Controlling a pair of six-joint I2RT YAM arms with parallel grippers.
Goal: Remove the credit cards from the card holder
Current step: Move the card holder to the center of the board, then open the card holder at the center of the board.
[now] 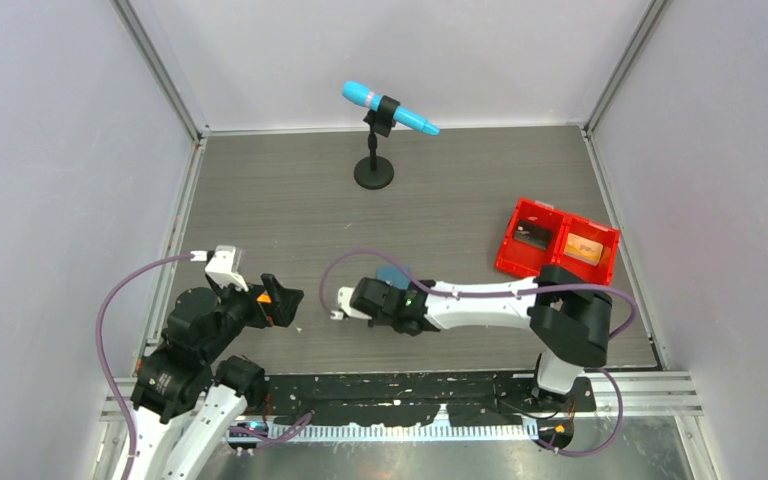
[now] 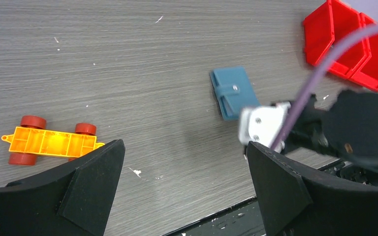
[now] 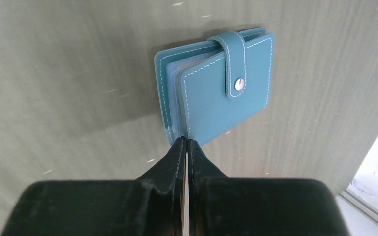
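The card holder (image 3: 221,93) is held snapped closed just above the middle of the table (image 1: 290,190); the right gripper (image 3: 185,142), fingers pressed together, pinches its near corner, while the left gripper (image 2: 184,147) hangs wide open at left.

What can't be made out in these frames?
- Cards: none visible; wallet closed, strap snapped.
- Top: wallet mostly under right gripper.
- Bin contents: too small from top; left wrist shows only its walls.

A robot lab cell: white panels (image 1: 60,150) in aluminium framing (image 1: 163,75) enclose the grey bench (image 1: 460,190) on three edges, with a stand microphone (image 1: 388,108) by the far edge.
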